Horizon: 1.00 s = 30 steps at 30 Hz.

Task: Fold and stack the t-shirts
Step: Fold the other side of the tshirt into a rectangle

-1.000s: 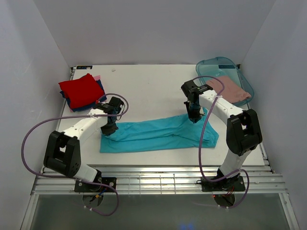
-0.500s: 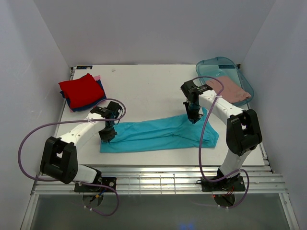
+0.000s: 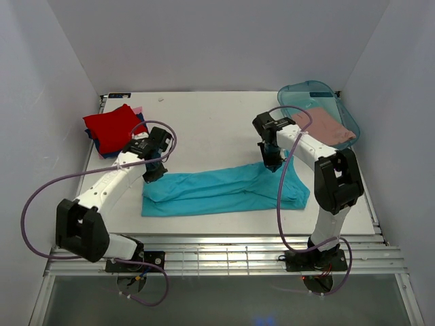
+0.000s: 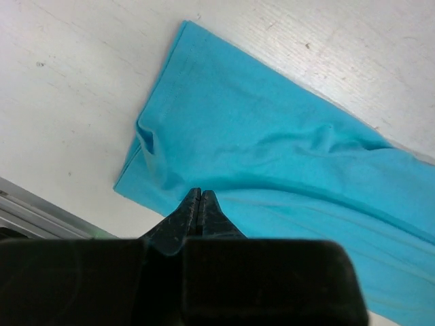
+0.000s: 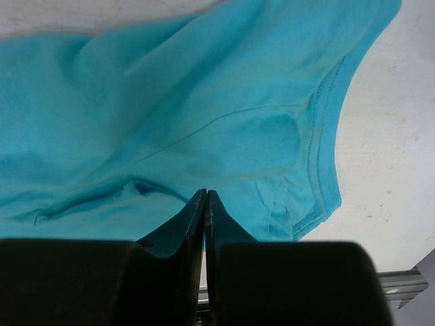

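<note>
Lengthwise fold of teal t-shirt [image 3: 224, 193] was in hand: right gripper [image 3: 272, 165] clenched on its far edge, left gripper [image 3: 155, 174] closed and empty above its far-left corner. Next move likely called for level carry over its near edge.

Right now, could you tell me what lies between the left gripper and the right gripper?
The teal t-shirt spans the stretch from left gripper to right gripper, as the top view shows.

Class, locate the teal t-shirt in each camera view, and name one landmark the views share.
Top external: teal t-shirt stretched across the lower middle.
Left wrist: teal t-shirt fills centre and right.
Right wrist: teal t-shirt fills most of the frame.
Shared landmark: the white table around it.
</note>
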Each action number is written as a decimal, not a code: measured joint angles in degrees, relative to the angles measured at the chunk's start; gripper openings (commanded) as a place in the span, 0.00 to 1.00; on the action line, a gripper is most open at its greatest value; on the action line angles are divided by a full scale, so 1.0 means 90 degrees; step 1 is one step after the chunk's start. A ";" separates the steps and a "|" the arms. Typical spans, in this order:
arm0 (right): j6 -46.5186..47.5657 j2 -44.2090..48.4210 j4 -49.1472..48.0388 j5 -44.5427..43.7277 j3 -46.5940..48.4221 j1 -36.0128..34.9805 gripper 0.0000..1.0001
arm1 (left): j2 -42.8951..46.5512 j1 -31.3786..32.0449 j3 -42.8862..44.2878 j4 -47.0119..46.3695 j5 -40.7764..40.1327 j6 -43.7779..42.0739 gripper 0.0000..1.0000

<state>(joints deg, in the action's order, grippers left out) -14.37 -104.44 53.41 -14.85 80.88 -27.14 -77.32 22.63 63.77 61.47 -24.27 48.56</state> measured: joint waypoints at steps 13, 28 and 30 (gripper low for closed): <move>0.0005 -0.1015 -0.0126 -0.0155 0.0410 0.0231 0.08 | -0.2344 0.0007 -0.0240 -0.0512 0.0355 -0.0352 0.00; 0.0192 -0.2273 0.0257 0.0325 0.1863 0.1117 0.08 | -0.4075 0.0017 0.1498 0.0102 -0.0121 -0.0954 0.00; 0.0277 -0.2569 0.0350 0.0357 0.2373 0.1219 0.08 | -0.4352 0.0005 0.1928 0.0131 -0.0236 -0.1056 0.00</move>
<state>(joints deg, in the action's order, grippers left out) -11.88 -127.57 56.55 -11.64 102.24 -16.16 -116.49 22.68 81.12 62.65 -26.39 39.05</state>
